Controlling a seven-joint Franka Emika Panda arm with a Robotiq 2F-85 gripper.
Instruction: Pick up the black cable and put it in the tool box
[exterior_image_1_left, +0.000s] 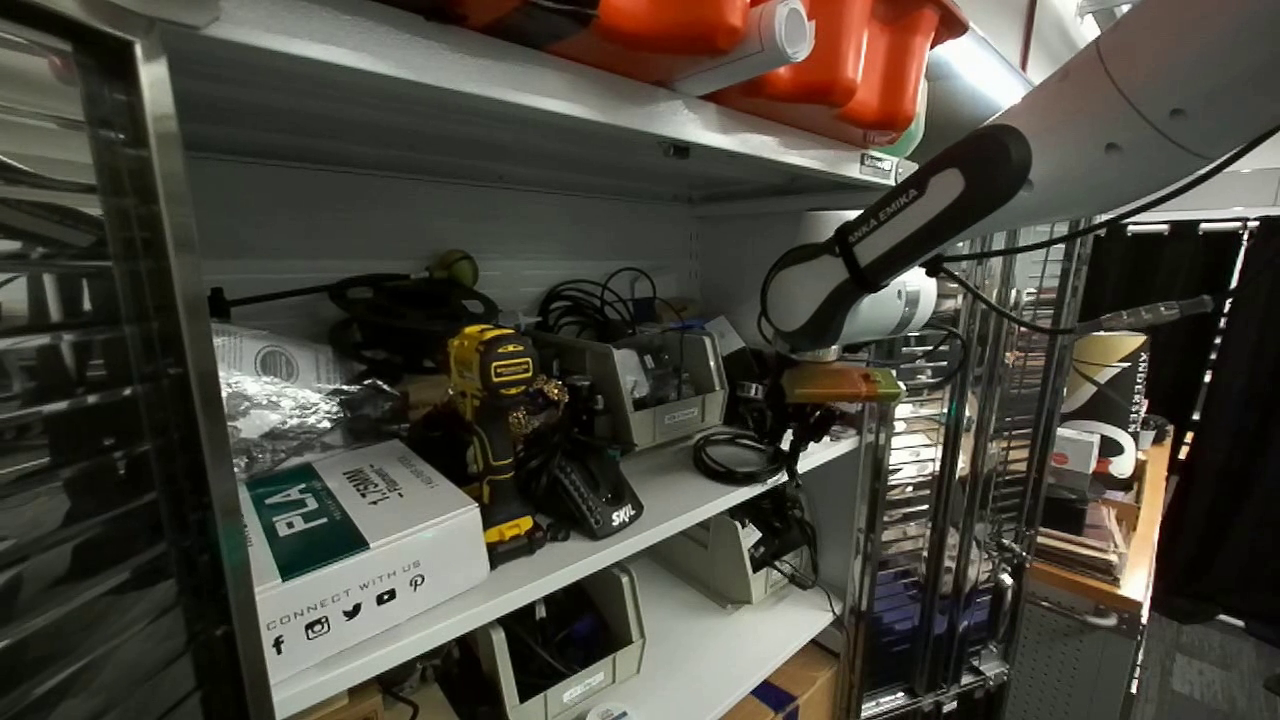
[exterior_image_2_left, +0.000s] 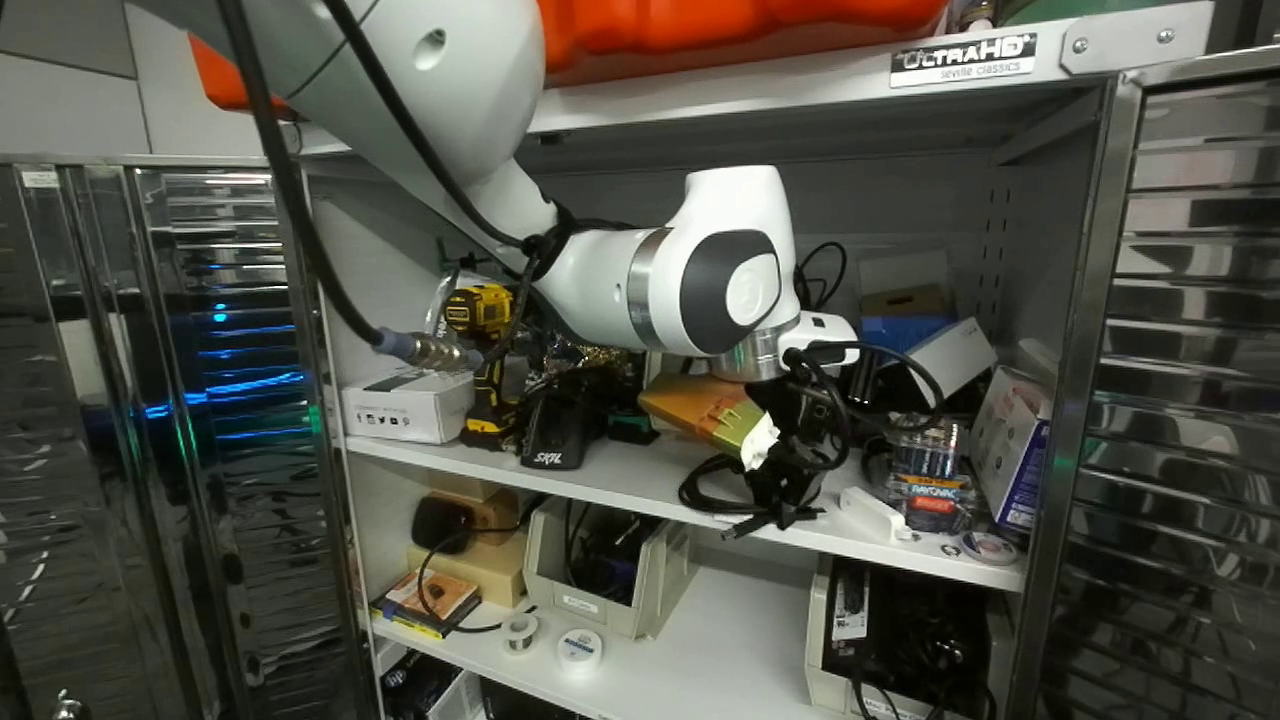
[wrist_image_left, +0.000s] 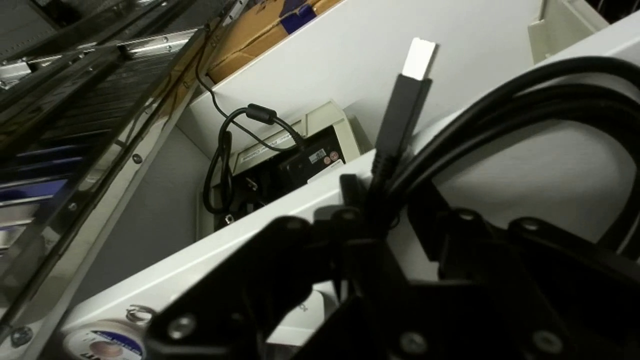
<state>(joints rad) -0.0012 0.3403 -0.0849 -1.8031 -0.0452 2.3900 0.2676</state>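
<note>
My gripper (wrist_image_left: 382, 202) is closing on the black cable (wrist_image_left: 525, 92) near its plug end. The cable's square silver-tipped plug (wrist_image_left: 402, 110) sticks out past the fingertips. In both exterior views the gripper (exterior_image_1_left: 795, 465) (exterior_image_2_left: 778, 500) is at the middle shelf's front edge, with the cable's coil (exterior_image_1_left: 735, 477) (exterior_image_2_left: 688, 492) beside it. The coil touches the shelf. No plain tool box shows. Grey open bins stand on the shelves: one on the middle shelf (exterior_image_1_left: 680, 425) and two on the lower shelf (exterior_image_2_left: 585, 605) (exterior_image_2_left: 815, 655), holding cables and parts.
The middle shelf (exterior_image_2_left: 640, 487) also holds a yellow drill (exterior_image_1_left: 492, 370), a SKIL charger (exterior_image_1_left: 600, 490), a PLA box (exterior_image_1_left: 390, 560) and a battery pack (exterior_image_2_left: 930, 500). Orange containers (exterior_image_1_left: 830, 60) stand on the shelf above. Metal cabinet doors (exterior_image_2_left: 1180, 400) flank the opening.
</note>
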